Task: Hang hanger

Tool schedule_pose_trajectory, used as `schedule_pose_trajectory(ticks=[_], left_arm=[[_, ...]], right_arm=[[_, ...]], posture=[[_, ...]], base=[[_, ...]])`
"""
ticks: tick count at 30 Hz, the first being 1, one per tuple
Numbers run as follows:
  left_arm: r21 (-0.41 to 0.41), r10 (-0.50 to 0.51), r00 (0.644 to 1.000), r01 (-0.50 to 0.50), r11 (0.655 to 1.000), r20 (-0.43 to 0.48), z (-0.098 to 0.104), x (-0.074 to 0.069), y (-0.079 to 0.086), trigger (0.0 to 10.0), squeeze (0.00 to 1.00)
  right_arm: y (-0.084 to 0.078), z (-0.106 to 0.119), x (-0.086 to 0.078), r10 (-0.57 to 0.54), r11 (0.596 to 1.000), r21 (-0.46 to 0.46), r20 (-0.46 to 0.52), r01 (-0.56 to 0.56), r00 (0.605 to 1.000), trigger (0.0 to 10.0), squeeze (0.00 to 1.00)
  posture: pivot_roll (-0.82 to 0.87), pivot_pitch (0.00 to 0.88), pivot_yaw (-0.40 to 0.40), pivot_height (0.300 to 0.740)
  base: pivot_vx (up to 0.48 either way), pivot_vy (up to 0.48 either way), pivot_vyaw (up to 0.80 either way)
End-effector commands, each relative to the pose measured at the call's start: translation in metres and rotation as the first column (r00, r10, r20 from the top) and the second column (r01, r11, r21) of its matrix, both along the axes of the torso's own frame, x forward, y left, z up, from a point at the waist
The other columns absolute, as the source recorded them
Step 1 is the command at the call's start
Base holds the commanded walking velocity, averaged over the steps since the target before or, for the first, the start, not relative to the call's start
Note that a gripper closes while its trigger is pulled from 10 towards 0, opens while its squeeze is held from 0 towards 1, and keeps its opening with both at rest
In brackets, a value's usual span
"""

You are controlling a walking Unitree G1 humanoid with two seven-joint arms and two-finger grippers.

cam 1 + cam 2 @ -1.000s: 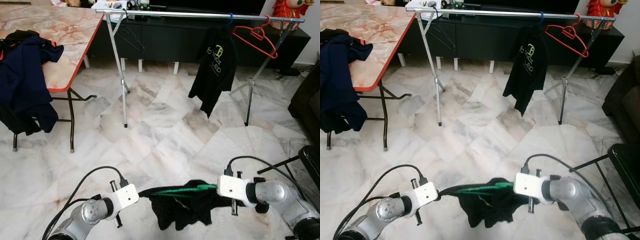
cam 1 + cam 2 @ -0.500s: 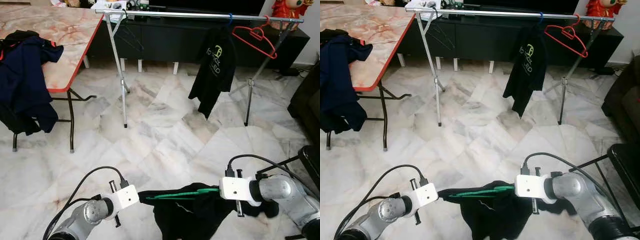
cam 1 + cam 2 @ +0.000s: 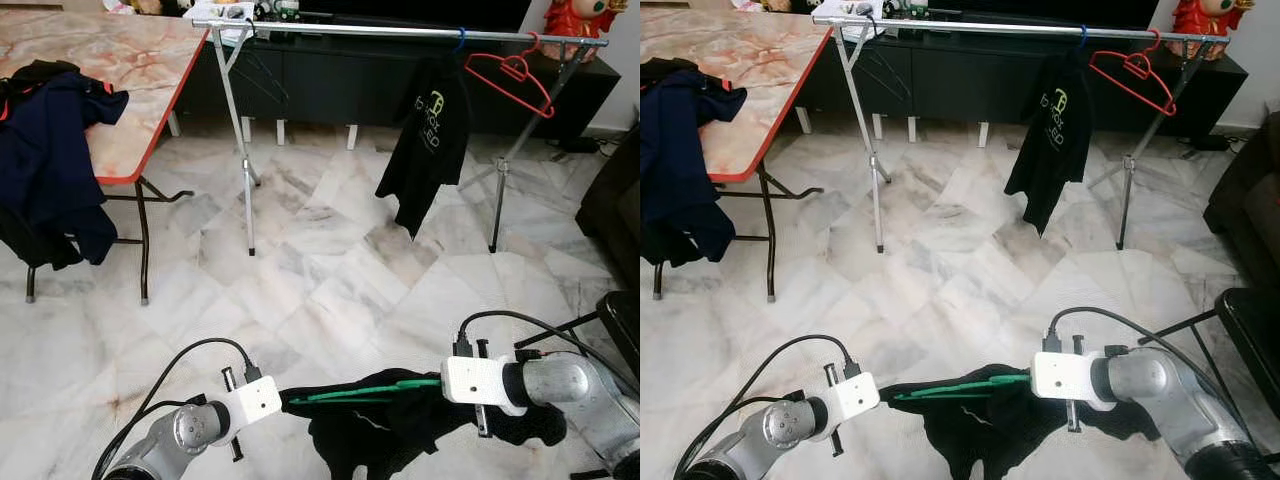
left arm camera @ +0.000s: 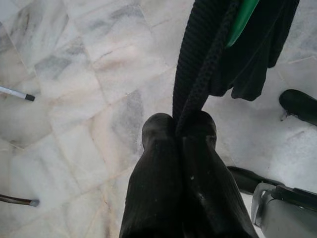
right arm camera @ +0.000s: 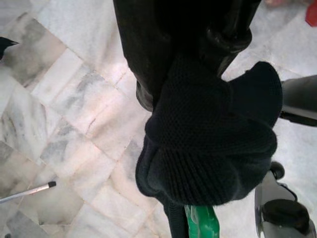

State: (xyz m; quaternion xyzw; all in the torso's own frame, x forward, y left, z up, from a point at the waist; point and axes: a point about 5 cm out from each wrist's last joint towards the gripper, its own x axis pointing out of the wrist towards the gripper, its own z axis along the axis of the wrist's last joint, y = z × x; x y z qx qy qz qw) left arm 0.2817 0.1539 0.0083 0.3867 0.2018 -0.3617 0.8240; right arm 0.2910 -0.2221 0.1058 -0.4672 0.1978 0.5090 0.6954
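Note:
A green hanger point(image 3: 360, 389) is held level, low over the floor, with a black knit garment point(image 3: 380, 435) draped on it and sagging below. My left gripper point(image 3: 283, 403) is shut on the garment's left edge; the left wrist view shows its fingers point(image 4: 158, 163) pinching a fold of the cloth. My right gripper point(image 3: 440, 382) is shut at the hanger's right end, its fingers point(image 5: 143, 64) wrapped in bunched cloth with the green hanger point(image 5: 202, 222) poking out. The clothes rail point(image 3: 400, 30) stands far ahead across the floor.
On the rail hang a black T-shirt point(image 3: 425, 140) and a red hanger point(image 3: 515, 72). A marble-topped table point(image 3: 130, 60) with navy clothes point(image 3: 50, 150) stands at the left. A dark cabinet point(image 3: 330, 85) is behind the rack. A black seat point(image 3: 622, 320) is at the right.
The garment has bunched up and shifted toward the right gripper. My left gripper has crept slightly right and lower. The rack and table have not moved.

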Motion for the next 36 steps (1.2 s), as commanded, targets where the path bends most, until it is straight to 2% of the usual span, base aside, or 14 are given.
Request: schedule_pose_trajectory(ticks=[1, 5, 9, 11, 16, 18, 22, 26, 28, 29, 31, 33, 34, 36], left_arm=[[0.180, 0.179, 0.976, -0.155, 0.971, -0.125, -0.026, -0.022, 0.053, 0.0, 0.00], [0.183, 0.181, 0.975, -0.156, 0.971, -0.129, -0.026, -0.022, 0.053, 0.0, 0.00], [0.183, 0.180, 0.975, -0.154, 0.971, -0.132, -0.026, -0.023, 0.053, 0.0, 0.00], [0.182, 0.173, 0.975, -0.147, 0.972, -0.141, -0.027, -0.024, 0.052, 0.0, 0.00], [0.177, 0.167, 0.974, -0.139, 0.974, -0.152, -0.028, -0.025, 0.050, 0.0, 0.00], [0.174, 0.161, 0.974, -0.133, 0.976, -0.157, -0.027, -0.026, 0.050, 0.0, 0.00], [0.009, 0.188, 0.970, -0.189, 0.982, -0.154, -0.012, -0.015, 0.041, 0.0, 0.00], [-0.175, 0.182, 0.974, -0.204, 0.963, -0.136, 0.010, -0.002, 0.029, 0.0, 0.00], [-0.252, 0.148, 0.982, -0.174, 0.952, -0.119, 0.025, 0.005, 0.020, 0.0, 0.00], [-0.314, 0.114, 0.988, -0.141, 0.939, -0.105, 0.038, 0.010, 0.013, 0.0, 0.00], [-0.353, 0.089, 0.991, -0.120, 0.928, -0.103, 0.047, 0.011, 0.008, 0.0, 0.00], [-0.390, 0.061, 0.992, -0.098, 0.916, -0.107, 0.055, 0.012, 0.004, 0.0, 0.00], [-0.441, -0.007, 0.993, -0.045, 0.896, -0.116, 0.065, 0.009, -0.003, 0.0, 0.00], [-0.469, -0.053, 0.991, -0.010, 0.883, -0.122, 0.070, 0.005, -0.008, 0.0, 0.00]], right_arm=[[-0.044, 0.015, 0.001, -0.148, 0.978, -0.139, 0.058, 0.155, 0.987, 0.0, 0.00], [-0.052, 0.020, 0.008, -0.183, 0.954, -0.208, 0.155, 0.214, 0.971, 0.0, 0.00], [-0.056, 0.024, 0.014, -0.213, 0.936, -0.232, 0.228, 0.266, 0.950, 0.0, 0.00], [-0.060, 0.030, 0.021, -0.255, 0.904, -0.251, 0.328, 0.345, 0.910, 0.0, 0.00], [-0.059, 0.030, 0.026, -0.281, 0.882, -0.255, 0.390, 0.396, 0.877, 0.0, 0.00], [-0.056, 0.024, 0.025, -0.289, 0.882, -0.254, 0.374, 0.397, 0.881, 0.0, 0.00], [-0.039, 0.001, 0.019, -0.319, 0.908, -0.187, 0.275, 0.375, 0.907, 0.0, 0.00], [-0.026, -0.015, 0.015, -0.335, 0.924, -0.123, 0.195, 0.362, 0.922, 0.0, 0.00], [-0.017, -0.023, 0.012, -0.339, 0.932, -0.082, 0.136, 0.352, 0.931, 0.0, 0.00], [-0.007, -0.031, 0.008, -0.336, 0.941, -0.027, 0.062, 0.338, 0.940, 0.0, 0.00], [-0.002, -0.038, 0.005, -0.326, 0.945, -0.009, 0.010, 0.326, 0.945, 0.0, 0.00], [0.000, -0.042, 0.004, -0.322, 0.947, -0.011, -0.005, 0.322, 0.947, 0.0, 0.00], [0.002, -0.047, 0.007, -0.341, 0.940, -0.009, 0.003, 0.341, 0.940, 0.0, 0.00], [0.003, -0.048, 0.009, -0.355, 0.935, -0.003, 0.009, 0.355, 0.935, 0.0, 0.00]], posture=[[-0.03, 0.172, -0.055, 0.740], [-0.03, 0.173, -0.054, 0.740], [-0.03, 0.173, -0.053, 0.740], [-0.03, 0.173, -0.052, 0.740], [-0.03, 0.174, -0.053, 0.740], [-0.02, 0.176, -0.054, 0.740], [-0.01, 0.176, -0.054, 0.740], [-0.01, 0.175, -0.054, 0.740], [0.00, 0.171, -0.052, 0.740], [0.01, 0.168, -0.051, 0.740], [0.01, 0.165, -0.050, 0.740], [0.01, 0.163, -0.049, 0.740], [0.01, 0.162, -0.047, 0.740], [0.02, 0.158, -0.045, 0.740]], base=[[0.000, 0.000, 0.00], [0.000, 0.000, 0.00], [0.000, 0.000, 0.00], [0.000, 0.000, 0.00], [0.000, 0.000, 0.00], [0.000, 0.000, 0.00], [0.000, 0.000, 0.00], [0.000, 0.000, 0.00], [0.000, 0.000, 0.00], [0.000, 0.000, 0.00], [0.000, 0.000, 0.00], [0.000, 0.000, 0.00], [0.000, 0.000, 0.00], [0.000, 0.000, 0.00]])
